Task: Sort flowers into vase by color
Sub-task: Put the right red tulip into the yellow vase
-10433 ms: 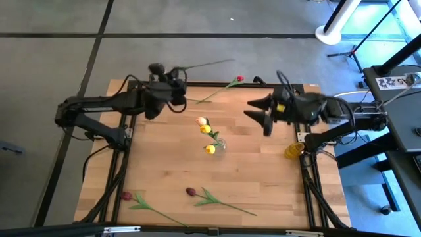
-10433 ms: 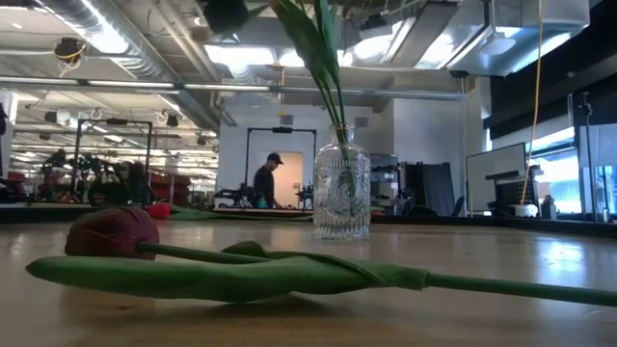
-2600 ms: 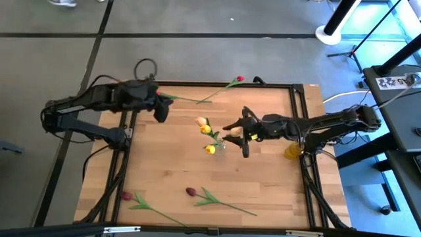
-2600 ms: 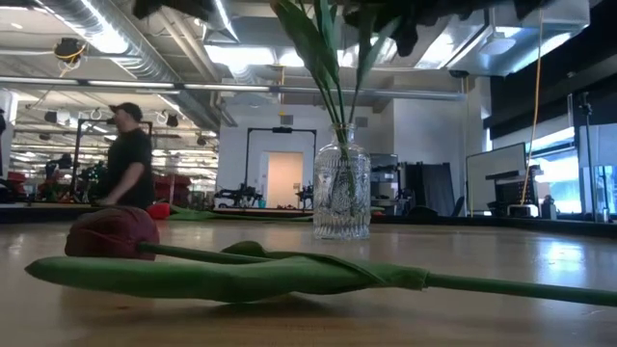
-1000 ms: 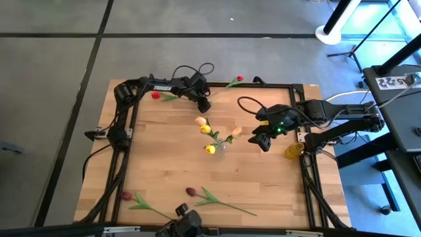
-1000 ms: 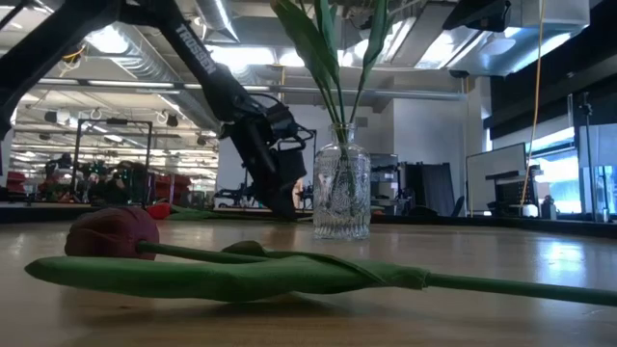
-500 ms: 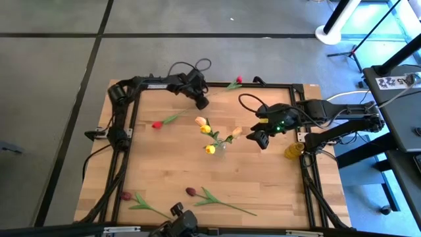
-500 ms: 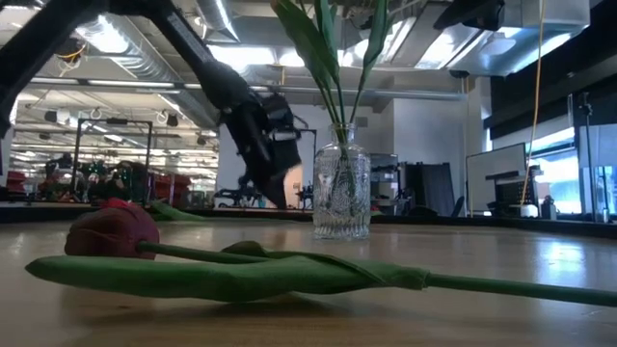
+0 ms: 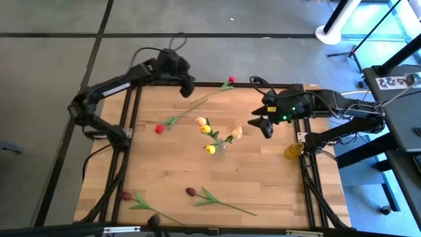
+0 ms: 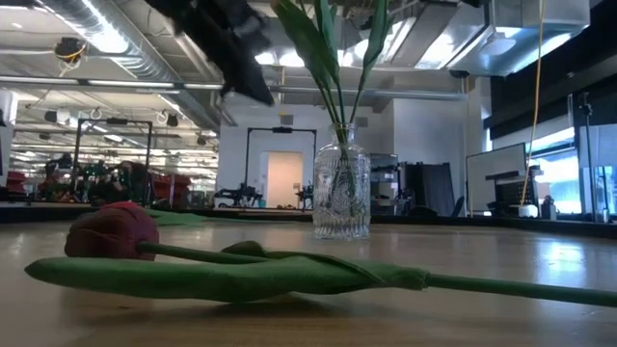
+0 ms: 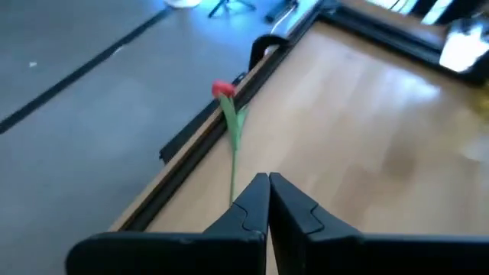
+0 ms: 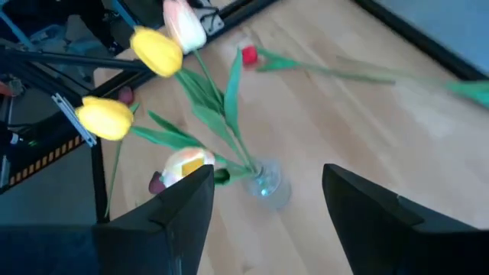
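Note:
My left gripper (image 9: 189,91) is raised high over the table's far edge and is shut, holding nothing, above a red tulip (image 9: 230,80). In the left wrist view its fingers (image 11: 267,183) are closed, and the tulip's head (image 11: 222,89) lies over the black frame rail. My right gripper (image 9: 262,126) is open (image 12: 267,172) and hovers just right of the glass vase (image 9: 220,145), touching nothing. The vase holds yellow tulips (image 12: 157,50) and peach tulips (image 12: 187,164) by their stems. A second red tulip (image 9: 158,128) lies flat on the table left of the vase. The red tulip's thin green stem lies on the table beyond my left gripper's shut fingers; one finger hides its lower end. The stem runs straight ahead to the head. Whether the head rests on the frame rail, I cannot tell.
Two dark maroon tulips (image 9: 191,191) (image 9: 126,195) lie by the near edge; one (image 10: 111,231) fills the low view's foreground. A yellow container (image 9: 294,150) stands at the right edge. Bare wood shows between the vase and the near tulips.
My left gripper has risen from the table and moved toward the far-left corner, fingers shut, and the far red tulip's head has shifted slightly left with it. The second red tulip has moved from near the far-left frame onto the table left of the vase. My right gripper edged toward the far edge.

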{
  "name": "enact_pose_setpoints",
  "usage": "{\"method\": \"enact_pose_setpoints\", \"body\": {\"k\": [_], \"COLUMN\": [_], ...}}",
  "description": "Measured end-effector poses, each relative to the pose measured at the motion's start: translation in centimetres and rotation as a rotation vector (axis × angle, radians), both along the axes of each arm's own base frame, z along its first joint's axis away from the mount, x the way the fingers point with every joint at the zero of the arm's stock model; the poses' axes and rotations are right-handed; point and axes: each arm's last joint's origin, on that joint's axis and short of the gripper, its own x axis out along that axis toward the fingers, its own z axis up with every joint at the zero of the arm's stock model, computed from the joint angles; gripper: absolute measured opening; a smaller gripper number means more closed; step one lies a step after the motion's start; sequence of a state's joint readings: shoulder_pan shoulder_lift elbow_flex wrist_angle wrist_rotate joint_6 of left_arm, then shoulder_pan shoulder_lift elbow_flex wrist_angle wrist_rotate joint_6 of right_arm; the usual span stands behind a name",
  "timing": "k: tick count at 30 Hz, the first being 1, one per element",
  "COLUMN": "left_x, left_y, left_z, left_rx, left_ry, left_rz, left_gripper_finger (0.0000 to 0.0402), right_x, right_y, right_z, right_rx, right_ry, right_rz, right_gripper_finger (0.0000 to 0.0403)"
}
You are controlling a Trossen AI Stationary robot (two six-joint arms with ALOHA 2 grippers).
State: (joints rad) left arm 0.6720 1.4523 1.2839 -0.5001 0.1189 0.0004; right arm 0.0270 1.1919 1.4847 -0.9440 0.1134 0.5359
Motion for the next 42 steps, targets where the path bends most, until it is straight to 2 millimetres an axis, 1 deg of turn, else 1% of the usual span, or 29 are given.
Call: {"method": "enact_pose_setpoints", "body": {"k": [2,4,7,9,11,14,17,20,22,25,30,33,37,42], "left_x": [-0.8,-1.0,-0.4,0.3,1.1,2.1,3.1,3.9,4.2,4.6,4.9,4.9,4.7,4.2], "left_y": [-1.0,-1.6,-1.7,-1.2,-0.3,1.4,2.8,3.6,3.9,4.1,4.0,3.9,3.9,3.7], "left_z": [0.7,0.8,0.3,-0.8,-2.5,-5.6,-9.5,-13.3,-15.1,-17.1,-18.7,-19.0,-19.5,-20.0], "left_rx": [-0.042,-0.097,-0.136,-0.158,-0.188,-0.229,-0.239,-0.223,-0.236,-0.266,-0.295,-0.301,-0.244,-0.244], "left_ry": [-0.008,-0.01,-0.032,-0.041,-0.031,0.018,0.124,0.254,0.304,0.351,0.376,0.377,0.399,0.398], "left_rz": [-0.023,-0.037,-0.03,-0.016,0.009,0.042,0.068,0.079,0.066,0.046,0.034,0.03,0.072,0.075], "left_gripper_finger": [0.0,0.0,0.0009,0.0024,0.0044,0.0079,0.0104,0.0111,0.0109,0.0098,0.0084,0.0081,0.0081,0.0081], "right_x": [0.0,0.0,0.0,0.0,0.0,-0.1,-0.1,0.0,0.0,-0.1,-0.1,-0.1,-0.1,-0.1], "right_y": [-0.1,-0.1,-0.1,-0.1,0.0,0.1,0.3,0.9,1.1,1.5,1.7,1.7,1.7,1.6], "right_z": [0.2,0.2,0.3,0.3,0.2,0.1,0.1,0.1,0.1,0.1,0.1,0.1,0.1,0.1], "right_rx": [-0.018,-0.034,-0.043,-0.041,-0.03,0.036,0.089,0.101,0.1,0.105,0.09,0.088,0.074,0.073], "right_ry": [-0.005,-0.008,-0.009,-0.009,-0.009,-0.002,0.001,0.0,0.0,-0.004,-0.007,-0.007,-0.009,-0.009], "right_rz": [0.008,0.016,0.018,0.019,0.017,0.016,0.017,0.015,0.005,-0.013,-0.03,-0.034,-0.049,-0.049], "right_gripper_finger": [0.0244,0.0244,0.0244,0.0244,0.0244,0.0244,0.0244,0.0244,0.0244,0.0244,0.0244,0.0244,0.0244,0.0244]}}
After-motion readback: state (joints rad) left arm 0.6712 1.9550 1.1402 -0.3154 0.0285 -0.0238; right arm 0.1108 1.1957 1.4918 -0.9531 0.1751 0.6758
